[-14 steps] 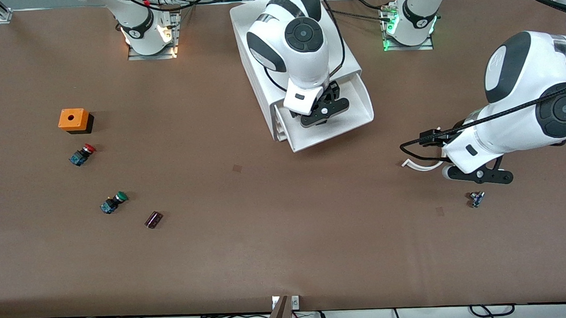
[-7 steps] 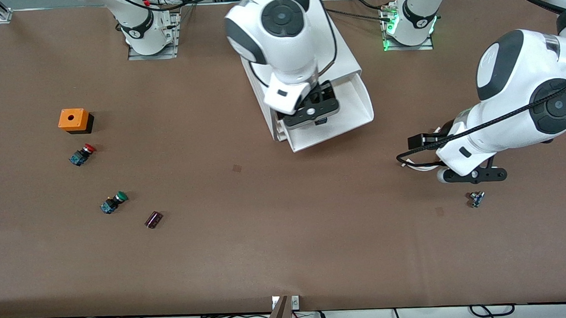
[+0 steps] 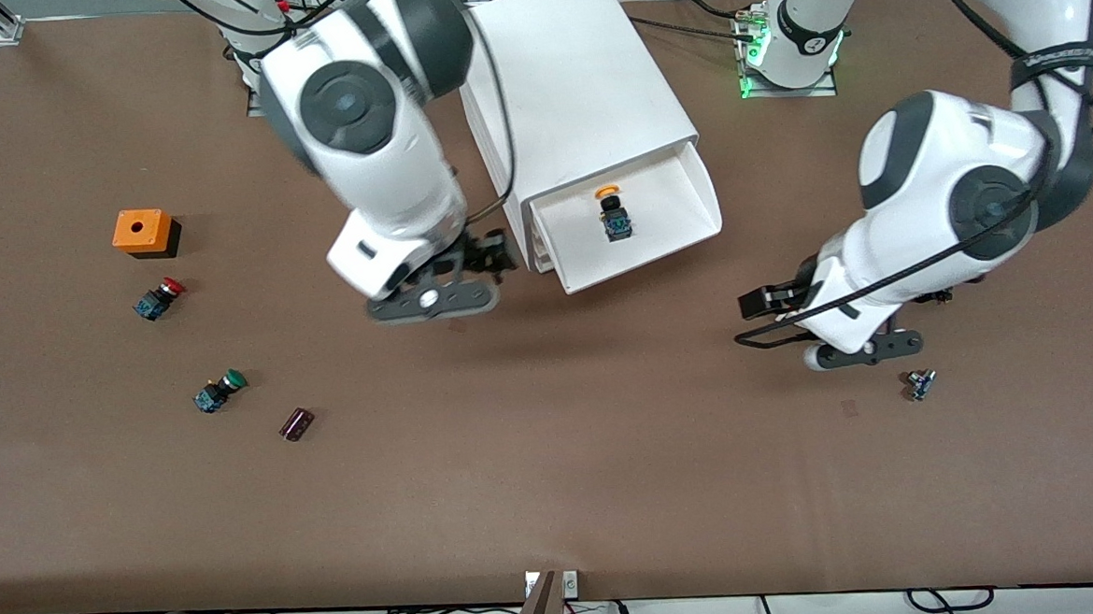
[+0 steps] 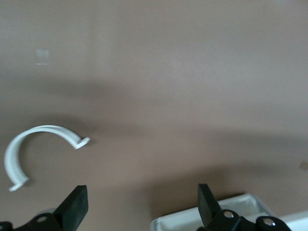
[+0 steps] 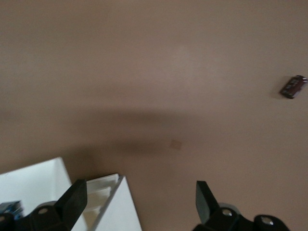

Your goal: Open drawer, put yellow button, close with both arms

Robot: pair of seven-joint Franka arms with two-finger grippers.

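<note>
The white cabinet (image 3: 572,81) stands at the middle of the table near the arms' bases. Its uppermost drawer (image 3: 681,202) is pulled out. The yellow button (image 3: 613,214) lies in it, cap toward the cabinet. My right gripper (image 3: 480,259) is open and empty, over the table beside the cabinet's front corner toward the right arm's end. The right wrist view shows its open fingers (image 5: 74,197) and that corner (image 5: 108,202). My left gripper (image 3: 834,343) is open and empty, over the table toward the left arm's end. Its open fingers (image 4: 74,207) show in the left wrist view.
An orange box (image 3: 142,232), a red-capped button (image 3: 160,297), a green-capped button (image 3: 219,391) and a dark cylinder (image 3: 296,424) lie toward the right arm's end. A small part (image 3: 921,384) lies by the left gripper. A white curved piece (image 4: 38,144) lies under it.
My right gripper left the drawer empty and swung toward the right arm's end, beside the cabinet. The yellow button now lies uncovered in the drawer. My left gripper shifted a little toward the cabinet.
</note>
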